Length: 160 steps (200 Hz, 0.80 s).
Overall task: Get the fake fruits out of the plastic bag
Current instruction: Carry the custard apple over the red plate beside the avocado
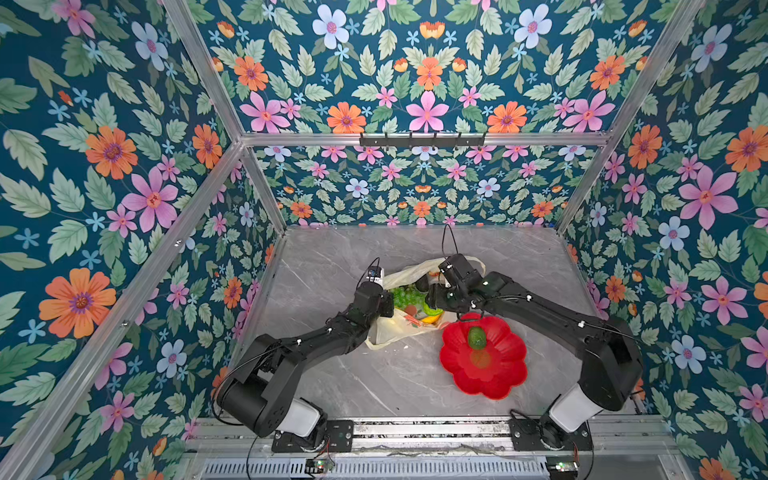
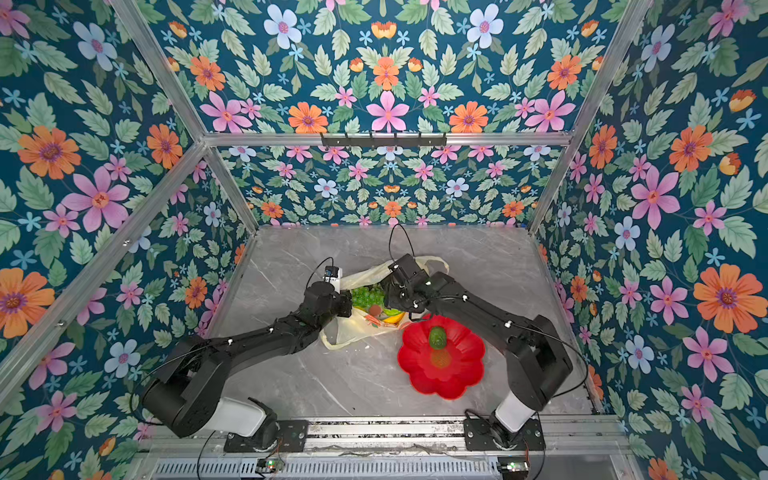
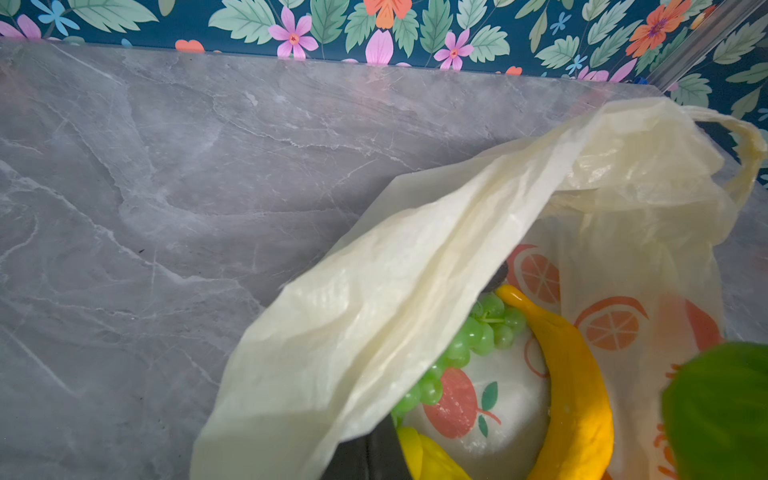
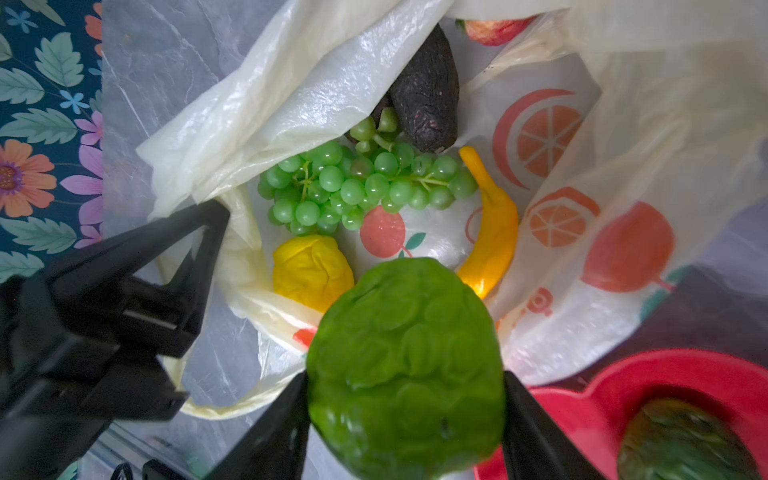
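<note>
Now, bumpy green fruit (image 4: 405,332) clamped in right tool (image 4: 405,374), left tool (image 4: 208,224) pinching plastic bag (image 4: 291,83).

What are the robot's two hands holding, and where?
Right gripper: bumpy green plastic fruit, pinched at its opposite sides. Left gripper: thin pale-yellow plastic bag, clamped at its rim.

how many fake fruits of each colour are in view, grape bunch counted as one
green: 3 (bumpy fruit, grape bunch, lone fruit on red plate)
yellow: 2 (banana, lemon)
dark: 1 (avocado)
red: 1 (red fruit, partly hidden)
total: 7
</note>
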### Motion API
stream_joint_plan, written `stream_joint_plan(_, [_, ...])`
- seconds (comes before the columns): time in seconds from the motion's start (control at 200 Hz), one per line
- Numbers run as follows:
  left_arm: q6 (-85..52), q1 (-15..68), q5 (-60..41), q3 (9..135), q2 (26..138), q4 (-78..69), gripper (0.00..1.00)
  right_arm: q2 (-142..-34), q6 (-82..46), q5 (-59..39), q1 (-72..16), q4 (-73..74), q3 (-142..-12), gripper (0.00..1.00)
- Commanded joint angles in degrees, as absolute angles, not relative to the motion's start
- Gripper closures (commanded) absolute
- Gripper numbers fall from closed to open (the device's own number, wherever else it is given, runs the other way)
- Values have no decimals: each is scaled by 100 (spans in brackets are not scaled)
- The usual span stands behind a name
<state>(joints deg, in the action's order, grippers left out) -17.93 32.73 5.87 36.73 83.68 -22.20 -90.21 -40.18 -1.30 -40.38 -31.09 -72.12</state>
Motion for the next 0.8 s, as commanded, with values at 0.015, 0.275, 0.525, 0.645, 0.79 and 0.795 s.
stream_joint_plan(0.015, [-1784, 3274, 585, 3679, 8346, -2180, 100, -8580, -3986, 51, -4051, -3449, -6890, 35])
stream_joint_plan(0.275, [-1783, 3273, 579, 3700, 8376, -2171, 100, -7404, -4377, 35, -4051, -3841, -5833, 36])
stream_joint_plan(0.525, [-1784, 3278, 561, 3701, 8427, -2181, 100, -6564, -4702, -148, -4116, -3894, -4961, 38])
stream_joint_plan(0.645, [-1762, 3278, 597, 3709, 8455, -2188, 100, -6268, -4951, -199, -4191, -3974, -4645, 39])
stream_joint_plan(0.79, [-1758, 3278, 607, 3710, 8455, -2188, 100, -5930, -5205, -177, -4186, -4140, -4198, 38])
stream_joint_plan(0.795, [-1758, 3278, 607, 3710, 8451, -2188, 100, -5918, -5208, -172, -4189, -4144, -4186, 39])
